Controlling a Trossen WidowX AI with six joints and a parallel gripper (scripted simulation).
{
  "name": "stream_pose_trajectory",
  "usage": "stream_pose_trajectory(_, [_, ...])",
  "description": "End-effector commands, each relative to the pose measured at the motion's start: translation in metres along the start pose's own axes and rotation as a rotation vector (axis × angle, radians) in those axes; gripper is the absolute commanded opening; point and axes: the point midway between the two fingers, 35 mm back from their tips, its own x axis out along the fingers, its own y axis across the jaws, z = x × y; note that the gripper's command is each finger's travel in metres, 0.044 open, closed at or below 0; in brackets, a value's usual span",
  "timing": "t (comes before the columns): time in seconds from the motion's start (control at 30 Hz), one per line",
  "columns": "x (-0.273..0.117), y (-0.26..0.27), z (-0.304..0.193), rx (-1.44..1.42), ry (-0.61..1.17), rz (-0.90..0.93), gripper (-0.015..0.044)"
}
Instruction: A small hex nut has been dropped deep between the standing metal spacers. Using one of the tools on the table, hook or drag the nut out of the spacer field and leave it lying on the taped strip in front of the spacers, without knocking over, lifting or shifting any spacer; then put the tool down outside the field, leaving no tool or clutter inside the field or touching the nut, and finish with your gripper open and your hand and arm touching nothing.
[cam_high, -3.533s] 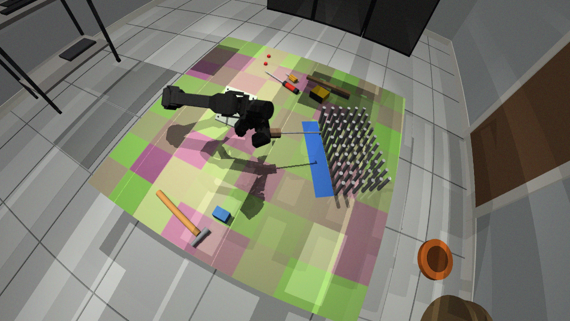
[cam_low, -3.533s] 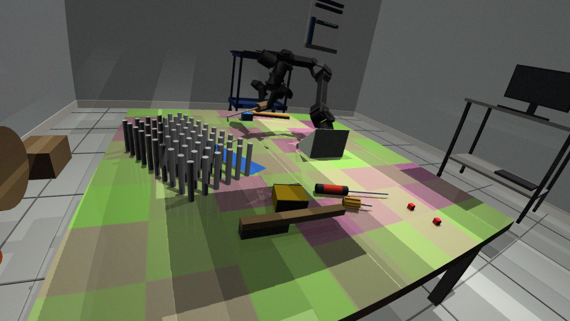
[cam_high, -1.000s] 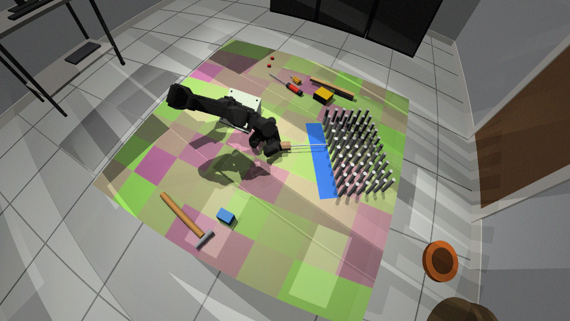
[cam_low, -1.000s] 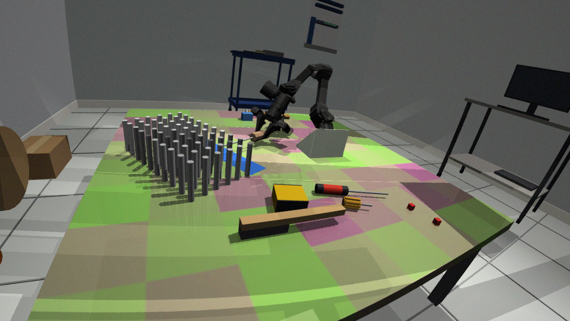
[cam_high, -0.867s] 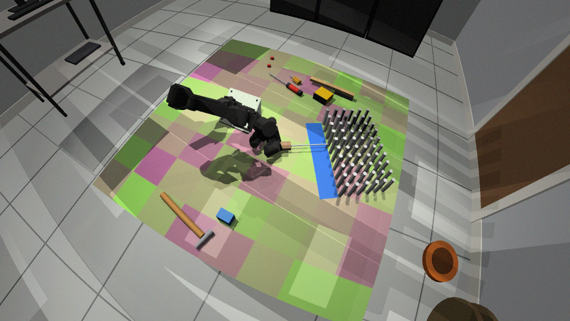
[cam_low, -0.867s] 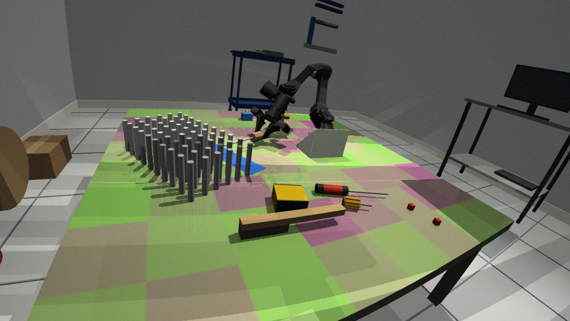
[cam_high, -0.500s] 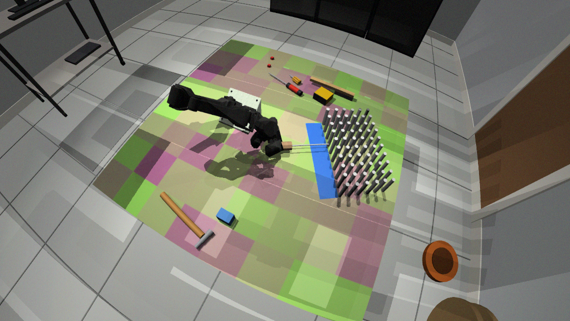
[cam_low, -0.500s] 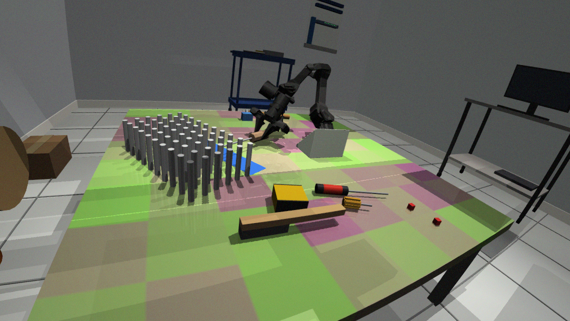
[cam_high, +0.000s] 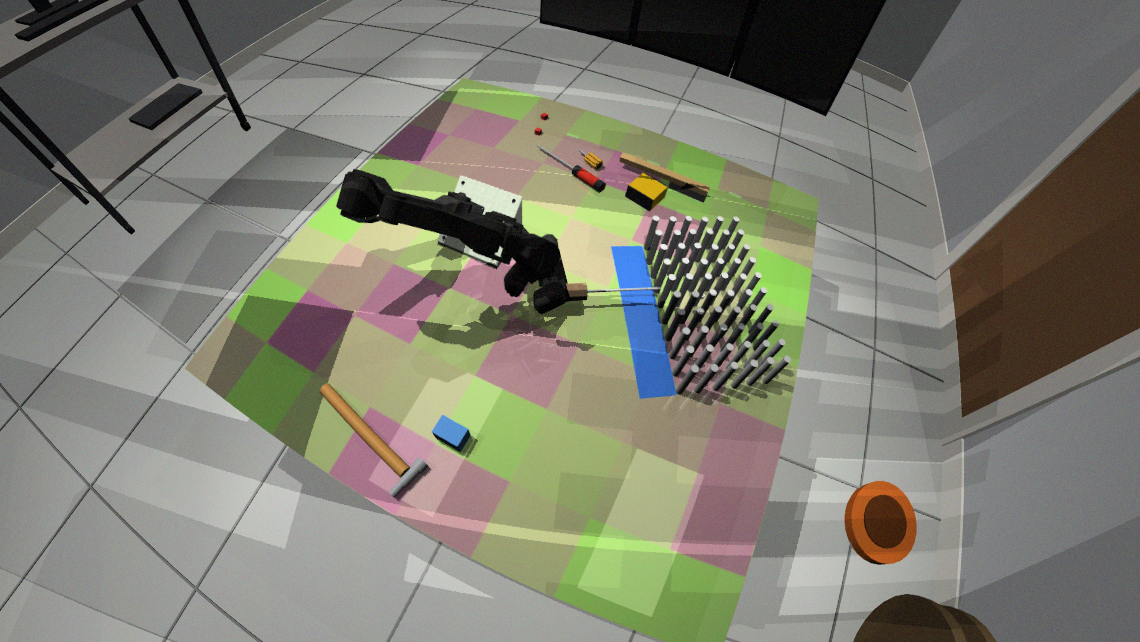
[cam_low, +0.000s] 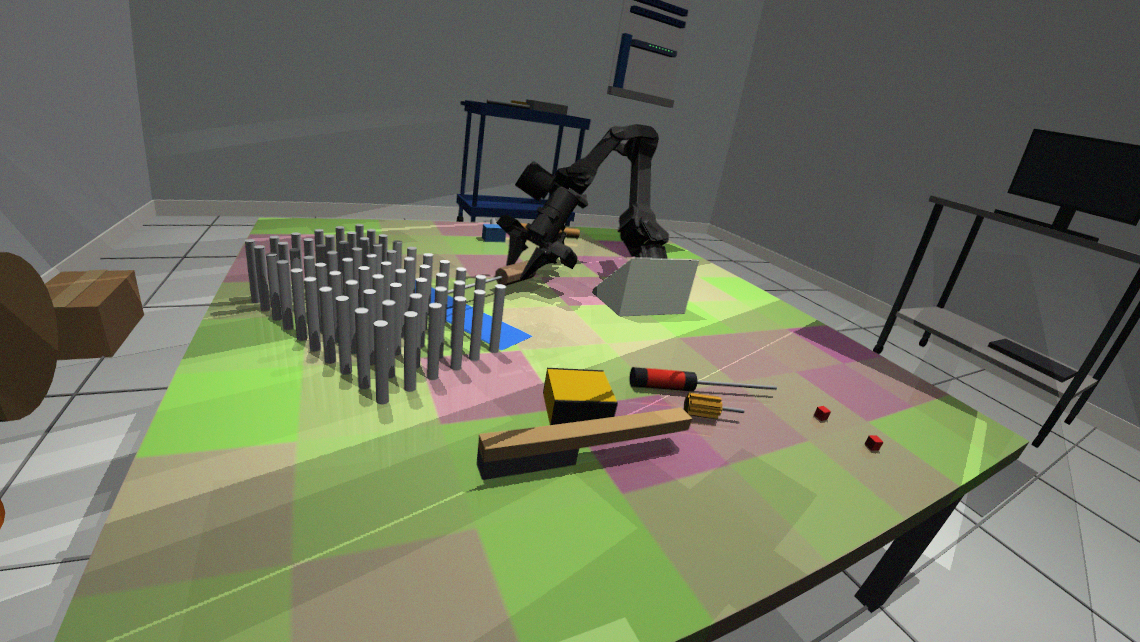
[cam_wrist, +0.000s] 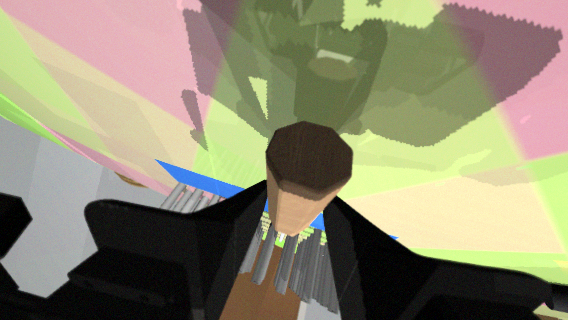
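Note:
My gripper is shut on the wooden handle of the hook tool. The tool's thin metal rod reaches low across the blue taped strip to the front edge of the spacer field. Its tip is hidden among or behind the front spacers; contact cannot be told. The grey metal spacers stand upright in rows. The hex nut cannot be made out in any view.
A hammer and blue block lie on the near side in the top view. A yellow-black block, wooden bar, red screwdriver, small yellow tool and two red cubes lie on the opposite side.

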Motion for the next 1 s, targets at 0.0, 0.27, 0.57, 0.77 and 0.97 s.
stream_pose_trajectory(0.0, [0.002, 0.001, -0.003, 0.003, 0.002, 0.001, 0.0000])
stream_pose_trajectory(0.27, [0.004, 0.001, -0.006, 0.003, 0.002, 0.001, 0.0000])
stream_pose_trajectory(0.57, [0.007, 0.001, -0.009, 0.003, 0.003, 0.001, 0.0000])
stream_pose_trajectory(0.77, [0.008, 0.001, -0.012, 0.003, 0.003, 0.001, 0.0000])
stream_pose_trajectory(0.97, [0.010, 0.001, -0.014, 0.003, 0.003, 0.001, 0.0000])
